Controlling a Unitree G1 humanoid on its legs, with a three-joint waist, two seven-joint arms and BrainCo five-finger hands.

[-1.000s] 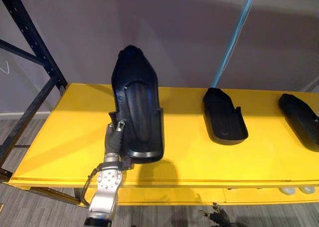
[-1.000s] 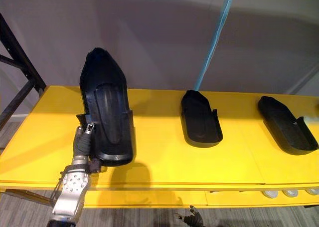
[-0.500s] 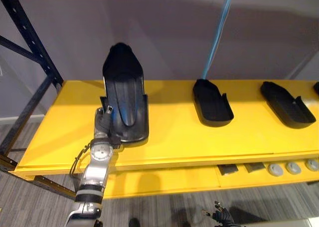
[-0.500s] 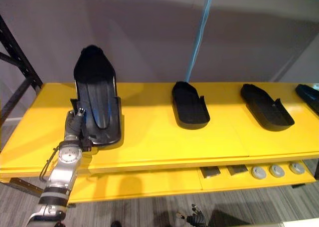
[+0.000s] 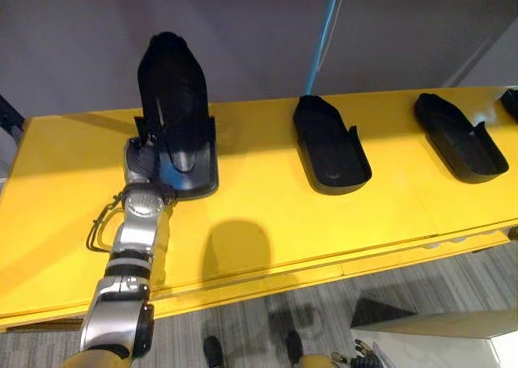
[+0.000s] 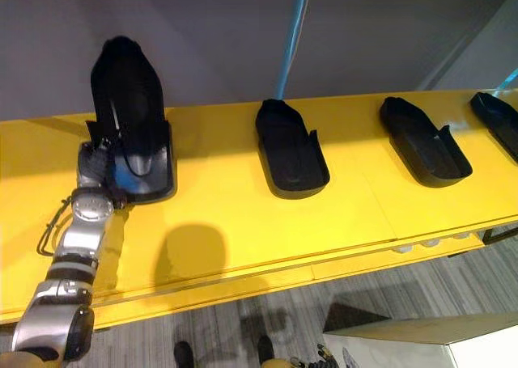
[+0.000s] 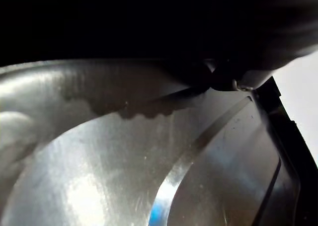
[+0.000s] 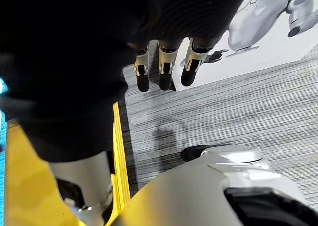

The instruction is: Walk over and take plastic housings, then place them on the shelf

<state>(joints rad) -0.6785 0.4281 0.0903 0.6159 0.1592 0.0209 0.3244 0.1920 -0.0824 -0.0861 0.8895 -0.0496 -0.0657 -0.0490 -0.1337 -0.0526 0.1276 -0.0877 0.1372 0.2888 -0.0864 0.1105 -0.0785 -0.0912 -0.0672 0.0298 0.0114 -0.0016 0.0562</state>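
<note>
Left hand [image 5: 144, 159] grips housing [image 5: 171, 101] rim, housing tilted on shelf [image 5: 267, 214]; we risk toppling at release. Right hand [image 8: 166, 69] slack, empty.

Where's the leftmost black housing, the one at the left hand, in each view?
Left eye view: leftmost housing at upper left on the yellow shelf, left hand gripping its near left edge.
Right eye view: upper left too.
Left wrist view: its glossy inner surface, very close.
Right wrist view: right hand hanging over grey floor.
Shared landmark: blue strap, to its right in both eye views.
</note>
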